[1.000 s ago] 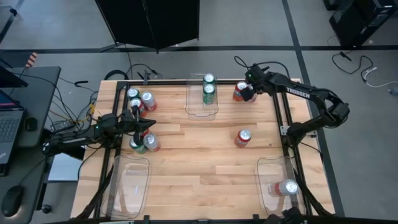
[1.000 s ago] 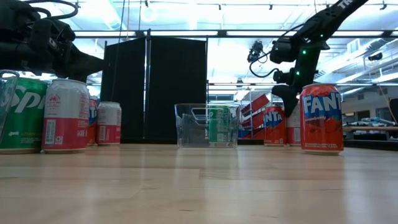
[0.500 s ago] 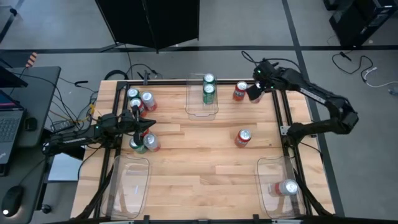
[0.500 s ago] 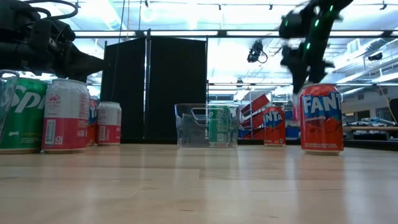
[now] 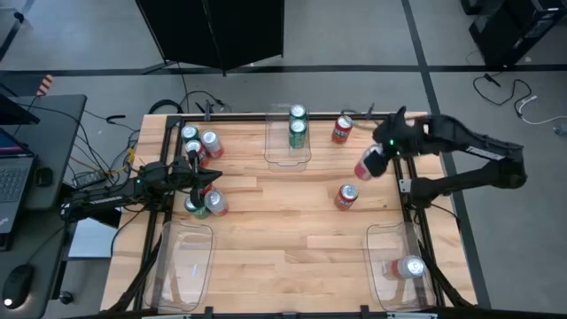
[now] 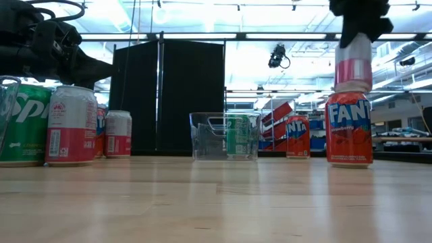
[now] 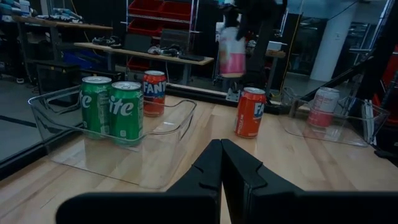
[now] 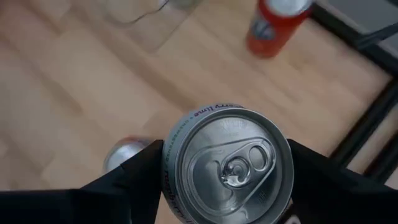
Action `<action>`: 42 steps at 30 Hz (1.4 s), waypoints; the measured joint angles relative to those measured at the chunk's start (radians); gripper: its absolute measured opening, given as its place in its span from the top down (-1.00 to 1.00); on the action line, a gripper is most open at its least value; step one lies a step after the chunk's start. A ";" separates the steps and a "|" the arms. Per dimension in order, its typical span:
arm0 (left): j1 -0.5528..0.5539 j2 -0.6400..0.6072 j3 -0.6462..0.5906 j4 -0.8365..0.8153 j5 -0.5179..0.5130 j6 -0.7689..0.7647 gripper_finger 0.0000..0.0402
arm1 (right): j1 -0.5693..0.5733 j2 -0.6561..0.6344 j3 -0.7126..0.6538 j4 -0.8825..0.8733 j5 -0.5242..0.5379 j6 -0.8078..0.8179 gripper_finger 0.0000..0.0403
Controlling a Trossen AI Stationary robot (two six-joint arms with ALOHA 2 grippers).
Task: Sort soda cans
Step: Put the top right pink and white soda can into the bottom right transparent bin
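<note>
The right tool [image 5: 379, 159] is clenched around a pink-and-white soda can [image 5: 368, 165], holding it in the air above the right side of the wooden surface [image 5: 283, 226]; in the right wrist view the can's silver top [image 8: 227, 166] sits between the two dark fingers [image 8: 124, 180]. Below and just beside it stands a red Fanta can [image 5: 346, 196], with another red Fanta can [image 5: 342, 130] near the far edge. Two green Sprite cans [image 5: 298, 125] stand in the clear tray [image 5: 287, 160] at the far middle. One pink-and-white can [image 5: 410, 267] stands in the near right tray [image 5: 383, 237]. The left tool [image 5: 200, 180] hovers at the surface's left side, fingers pressed together and holding nothing, between a far cluster of cans [image 5: 200, 143] and a near group [image 5: 205, 204].
</note>
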 joint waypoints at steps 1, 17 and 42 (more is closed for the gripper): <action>0.000 0.000 0.000 0.000 0.000 0.000 0.94 | 0.043 0.000 0.000 0.000 0.003 0.028 -0.34; 0.000 0.000 0.000 -0.002 0.000 -0.007 0.94 | 0.697 0.150 0.002 -0.078 -0.087 0.574 -0.34; 0.000 0.000 0.000 -0.001 0.000 -0.002 0.94 | 0.931 0.302 0.049 -0.153 -0.132 0.835 -0.34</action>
